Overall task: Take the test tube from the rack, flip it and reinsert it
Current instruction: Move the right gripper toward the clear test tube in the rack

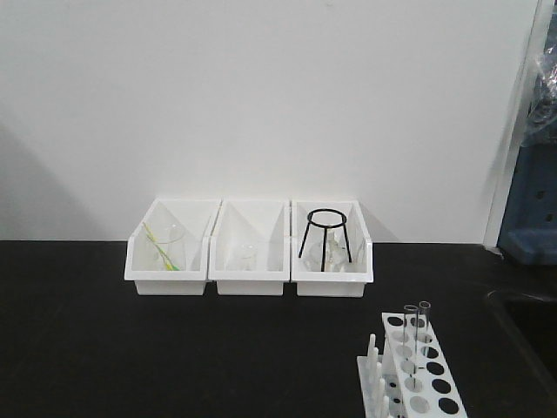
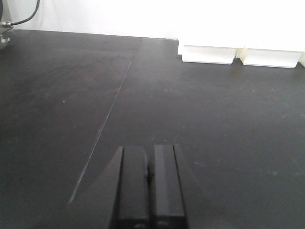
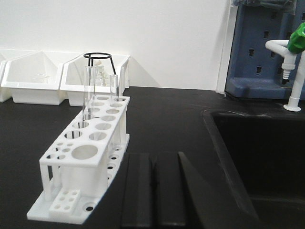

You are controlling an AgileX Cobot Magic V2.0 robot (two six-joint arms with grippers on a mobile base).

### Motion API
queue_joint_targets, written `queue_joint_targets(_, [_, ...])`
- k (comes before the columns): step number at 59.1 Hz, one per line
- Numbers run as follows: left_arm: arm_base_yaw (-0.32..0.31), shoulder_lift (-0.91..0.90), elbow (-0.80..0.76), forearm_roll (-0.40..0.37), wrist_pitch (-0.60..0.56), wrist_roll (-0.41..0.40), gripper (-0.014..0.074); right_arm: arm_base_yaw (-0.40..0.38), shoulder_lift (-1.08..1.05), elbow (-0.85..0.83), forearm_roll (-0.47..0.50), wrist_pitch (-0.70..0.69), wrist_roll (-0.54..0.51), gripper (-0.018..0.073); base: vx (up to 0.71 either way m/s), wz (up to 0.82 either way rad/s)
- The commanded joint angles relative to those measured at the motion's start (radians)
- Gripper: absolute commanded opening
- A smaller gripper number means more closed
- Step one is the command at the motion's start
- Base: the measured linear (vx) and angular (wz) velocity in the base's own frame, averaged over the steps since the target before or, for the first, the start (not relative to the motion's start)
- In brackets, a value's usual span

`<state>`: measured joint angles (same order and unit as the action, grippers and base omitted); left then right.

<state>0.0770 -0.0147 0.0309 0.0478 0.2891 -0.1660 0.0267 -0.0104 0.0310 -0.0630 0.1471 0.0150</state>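
The white rack (image 1: 418,370) stands on the black bench at the lower right of the front view, pegs along its left side. Two clear test tubes (image 1: 411,324) stand upright in its far holes. In the right wrist view the rack (image 3: 88,152) is just left of my right gripper (image 3: 153,160), with one test tube (image 3: 87,93) tall and another test tube (image 3: 114,88) behind it. The right gripper is shut, empty, low beside the rack's near end. My left gripper (image 2: 150,152) is shut with nothing in it, over bare bench far from the rack.
Three white open-front bins (image 1: 251,248) line the back wall; the right one holds a black wire tripod (image 1: 326,237). A sunken black sink (image 3: 257,157) lies right of the right gripper, with a white tap (image 3: 293,71) and blue panel (image 3: 262,47) behind.
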Motion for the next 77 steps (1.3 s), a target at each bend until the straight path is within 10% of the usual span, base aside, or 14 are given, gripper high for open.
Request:
queue_joint_targets(1, [-0.007, -0.013, 0.001, -0.004, -0.087, 0.0, -0.0006, -0.006, -0.01, 0.001, -0.001, -0.082, -0.008, -0.0011, 0.1, 0.0])
queue_joint_targets(34, [-0.007, -0.013, 0.001, -0.004, -0.087, 0.0, -0.0006, -0.006, -0.01, 0.001, -0.001, -0.113, -0.008, -0.0011, 0.05, -0.01])
queue_joint_targets(49, [-0.007, -0.013, 0.001, -0.004, -0.087, 0.0, -0.0006, -0.006, -0.01, -0.02, 0.0, -0.398, 0.0, -0.0011, 0.0, 0.0])
queue_joint_targets(77, [-0.007, -0.013, 0.001, -0.004, -0.087, 0.0, -0.0006, -0.006, 0.374, -0.398, -0.004, -0.108, 0.0, 0.0001, 0.0, 0.0])
